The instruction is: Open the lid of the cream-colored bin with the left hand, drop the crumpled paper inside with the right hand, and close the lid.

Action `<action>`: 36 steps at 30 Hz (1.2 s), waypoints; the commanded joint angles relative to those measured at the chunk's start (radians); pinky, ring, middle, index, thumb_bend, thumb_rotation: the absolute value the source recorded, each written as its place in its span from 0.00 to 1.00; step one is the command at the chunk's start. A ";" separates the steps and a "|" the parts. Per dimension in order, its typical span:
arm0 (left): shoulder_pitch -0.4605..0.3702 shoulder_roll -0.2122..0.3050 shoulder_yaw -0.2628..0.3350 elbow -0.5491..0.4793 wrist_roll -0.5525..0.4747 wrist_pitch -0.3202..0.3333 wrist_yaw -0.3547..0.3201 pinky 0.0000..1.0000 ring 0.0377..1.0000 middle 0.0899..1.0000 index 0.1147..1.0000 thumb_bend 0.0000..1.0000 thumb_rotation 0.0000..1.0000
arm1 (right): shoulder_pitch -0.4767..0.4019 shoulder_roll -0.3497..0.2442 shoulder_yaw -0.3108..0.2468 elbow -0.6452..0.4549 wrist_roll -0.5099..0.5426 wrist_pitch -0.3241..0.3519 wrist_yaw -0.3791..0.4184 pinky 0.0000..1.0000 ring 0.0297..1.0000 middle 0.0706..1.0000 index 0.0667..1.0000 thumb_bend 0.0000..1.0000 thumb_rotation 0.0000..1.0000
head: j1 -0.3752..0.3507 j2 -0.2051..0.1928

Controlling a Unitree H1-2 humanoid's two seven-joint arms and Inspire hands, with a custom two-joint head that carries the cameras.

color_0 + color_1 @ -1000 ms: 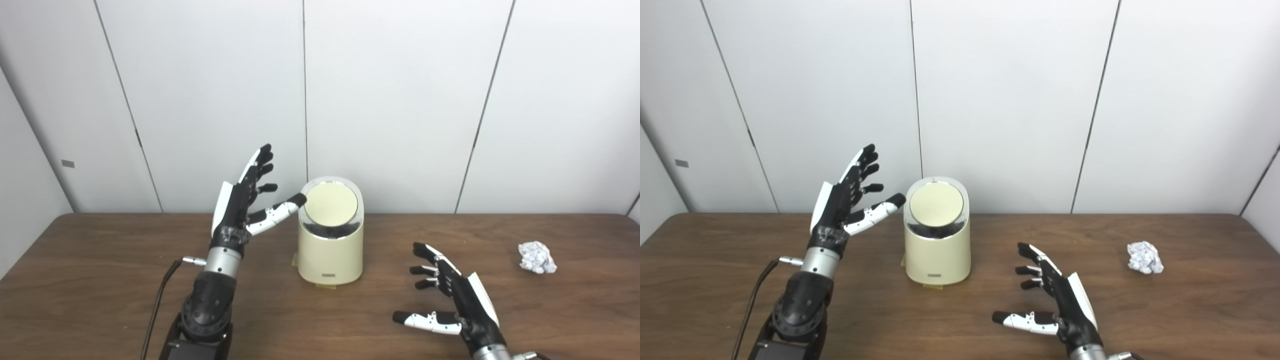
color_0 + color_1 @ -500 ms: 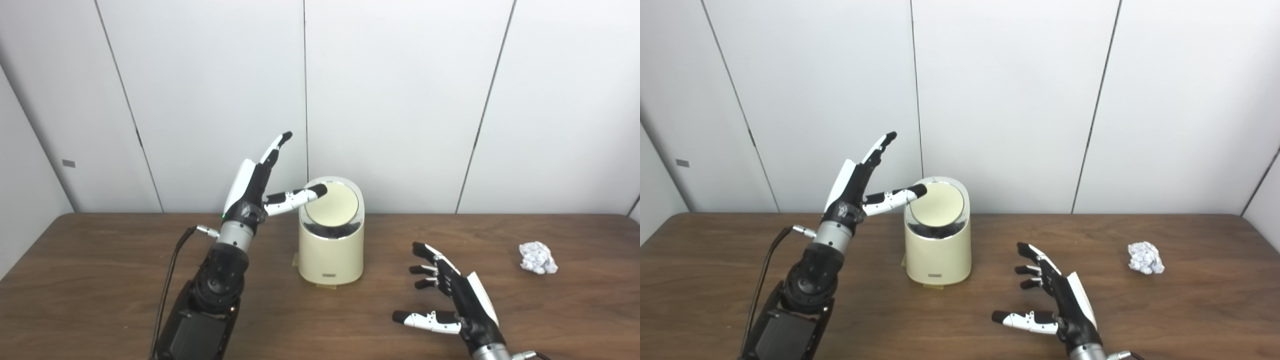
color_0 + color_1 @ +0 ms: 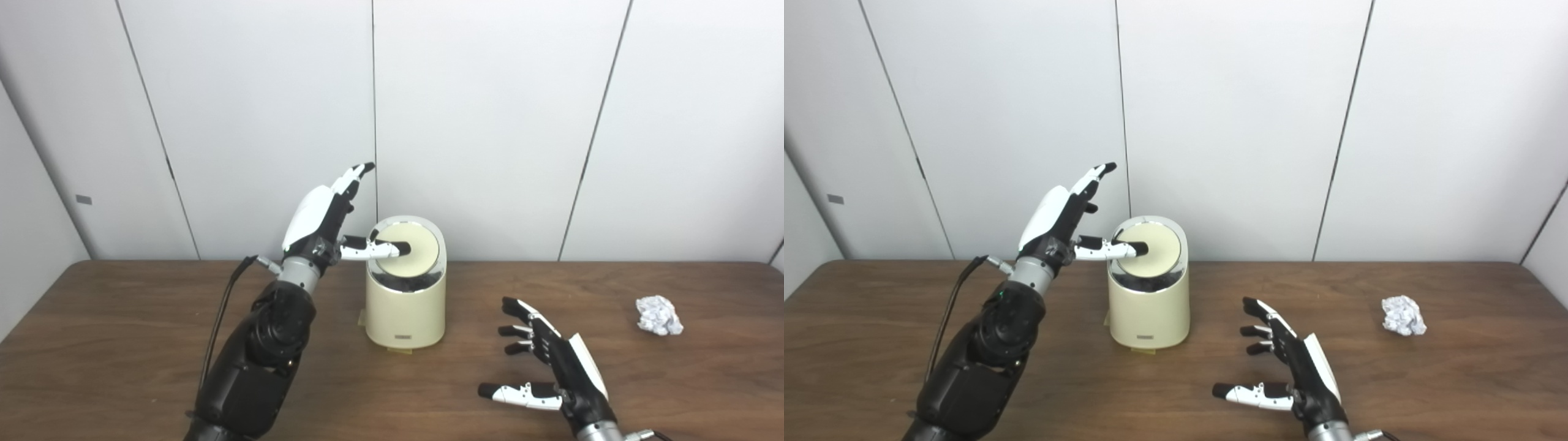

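The cream-colored bin point(image 3: 405, 306) stands on the brown table near the back wall. Its round lid point(image 3: 411, 248) is tilted and shows a dark, shiny band of the rim below it. My left hand point(image 3: 327, 217) is open beside the bin's upper left, fingers pointing up, with the thumb lying across the lid's left part. The crumpled paper point(image 3: 658, 315) lies on the table far right. My right hand point(image 3: 551, 361) is open and empty, hovering low over the table right of the bin, well left of the paper.
The table point(image 3: 122, 343) runs wide to both sides. White wall panels point(image 3: 490, 122) stand close behind the bin. A black cable point(image 3: 217, 331) hangs from my left forearm.
My left arm has moved right and forward, and its thumb has gone from the lid's left edge onto the lid. The right hand has barely shifted. The paper has not moved.
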 commanded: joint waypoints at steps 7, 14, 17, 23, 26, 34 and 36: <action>-0.046 -0.010 -0.030 0.033 0.108 0.002 0.084 0.88 1.00 1.00 1.00 0.98 0.30 | -0.025 0.003 0.004 -0.050 0.006 0.005 0.004 0.64 0.75 0.87 0.87 0.79 0.18 | -0.002 0.002; -0.055 -0.011 -0.070 0.085 0.182 -0.012 0.145 0.90 1.00 1.00 1.00 0.95 0.29 | -0.025 0.007 0.007 -0.056 -0.005 0.007 -0.002 0.63 0.75 0.87 0.87 0.78 0.18 | -0.007 0.001; -0.058 -0.014 -0.079 0.105 0.201 -0.013 0.167 0.87 1.00 1.00 1.00 0.95 0.28 | -0.025 0.008 0.006 -0.057 -0.006 0.007 -0.004 0.63 0.75 0.87 0.87 0.78 0.18 | -0.010 0.001; -0.064 -0.012 -0.099 0.141 0.214 -0.036 0.193 0.88 1.00 1.00 1.00 0.95 0.26 | -0.024 0.014 0.005 -0.069 -0.002 0.015 -0.001 0.63 0.75 0.87 0.87 0.78 0.18 | -0.012 0.004; -0.066 -0.005 -0.118 0.136 0.236 -0.020 0.184 0.88 1.00 1.00 1.00 0.95 0.23 | -0.024 0.016 0.004 -0.070 -0.003 0.016 -0.004 0.63 0.74 0.87 0.87 0.79 0.18 | -0.013 0.006; -0.090 0.075 -0.236 0.069 0.370 0.034 0.010 0.86 0.99 1.00 1.00 0.97 0.17 | -0.023 0.018 0.002 -0.081 -0.005 0.025 -0.005 0.64 0.74 0.86 0.87 0.78 0.16 | -0.012 0.013; -0.096 0.094 -0.260 0.051 0.393 0.045 -0.044 0.84 0.99 1.00 1.00 0.99 0.17 | -0.022 0.018 0.002 -0.082 -0.004 0.026 -0.004 0.64 0.74 0.86 0.86 0.78 0.15 | -0.012 0.013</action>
